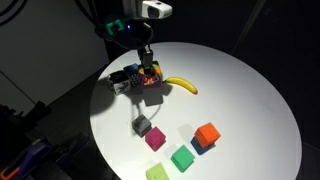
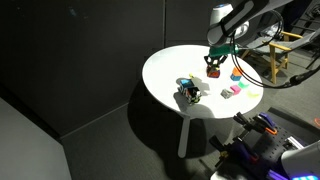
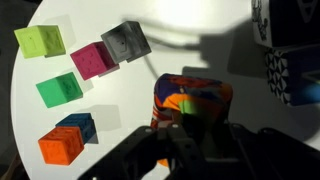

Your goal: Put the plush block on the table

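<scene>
Jaws at the wrist view's near edge were clamped on the plush block (image 3: 192, 100), centred between them; it was well above the white worktop (image 3: 200, 40); patterned block (image 3: 290, 60) near, pink cube (image 3: 92, 60) well apart; straight down looked free.

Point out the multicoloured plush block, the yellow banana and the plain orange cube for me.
multicoloured plush block (image 3: 192, 100): wrist view, middle of its facing side.
yellow banana (image 1: 182, 86): in an exterior view, middle of its curve.
plain orange cube (image 1: 207, 131): in an exterior view, its top face.
</scene>
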